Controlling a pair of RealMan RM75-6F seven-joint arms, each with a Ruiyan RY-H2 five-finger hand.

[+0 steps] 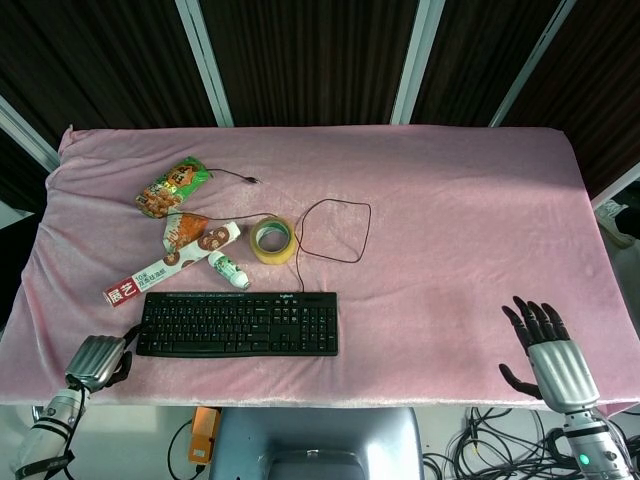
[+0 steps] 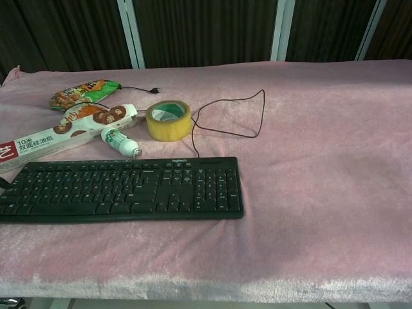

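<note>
Pink plush cloth (image 1: 450, 200) covers the whole table, soft and napped, its near edge running just beyond both hands; the left hand (image 1: 97, 362) rests at that near edge, a ribbed metal back turned up and dark fingers curled in under it with nothing visible in them, though the head view shows too little of the fingers to be sure; just to the right of this hand, close to touching, lies the black keyboard (image 1: 238, 323), a long flat plastic rectangle with rows of small square keys; its thin dark cable (image 1: 345, 205) loops away in a loose oval further from the hand; beyond the keyboard from the left hand lies a long narrow cardboard box (image 1: 140, 282), white with a red end, and above it a small orange and white snack packet (image 1: 200, 238); further off still is a crinkled green and orange snack bag (image 1: 172, 188); a stout ring of yellow tape (image 1: 272, 240) sits to the right of the packets, with a small white bottle (image 1: 228, 270) lying on its side between it and the keyboard; the right hand (image 1: 545, 352) is far across the cloth from all of these, palm down, its dark fingers spread apart and holding nothing.
</note>
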